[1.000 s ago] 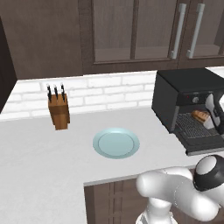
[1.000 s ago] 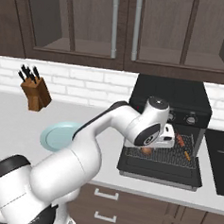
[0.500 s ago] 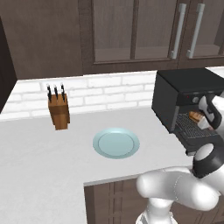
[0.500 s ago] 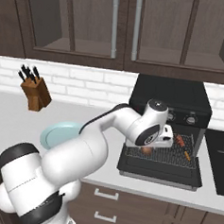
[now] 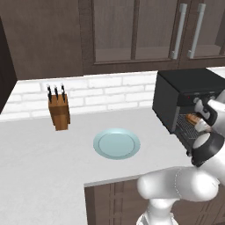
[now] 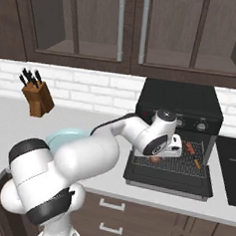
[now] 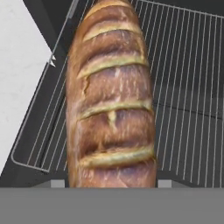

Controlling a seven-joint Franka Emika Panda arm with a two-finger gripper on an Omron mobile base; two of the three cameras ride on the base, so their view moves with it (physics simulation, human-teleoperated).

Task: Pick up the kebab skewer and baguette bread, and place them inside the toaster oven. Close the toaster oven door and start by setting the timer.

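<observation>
The golden-brown baguette bread [image 7: 111, 105] lies lengthwise in my gripper, just above the wire rack [image 7: 183, 87] of the toaster oven [image 6: 181, 102]. In the right base view my gripper [image 6: 160, 155] reaches into the oven's mouth, shut on the loaf, whose brown end [image 6: 156, 159] shows below the hand. To the loaf's right, the kebab skewer [image 6: 192, 154] lies on the rack. The toaster oven door [image 6: 165, 182] is folded down flat in front. From the left base view, the gripper [image 5: 198, 121] and baguette bread [image 5: 192, 118] sit at the oven opening [image 5: 186, 125].
A pale blue plate [image 5: 116, 144] lies bare on the white counter, left of the oven. A wooden knife block [image 5: 59, 112] stands by the brick wall at the far left. A dark cooktop [image 6: 231, 168] lies right of the oven. Cabinets hang overhead.
The hand with the loaf has barely shifted at the oven mouth. The arm's elbow has swung and risen in the left base view.
</observation>
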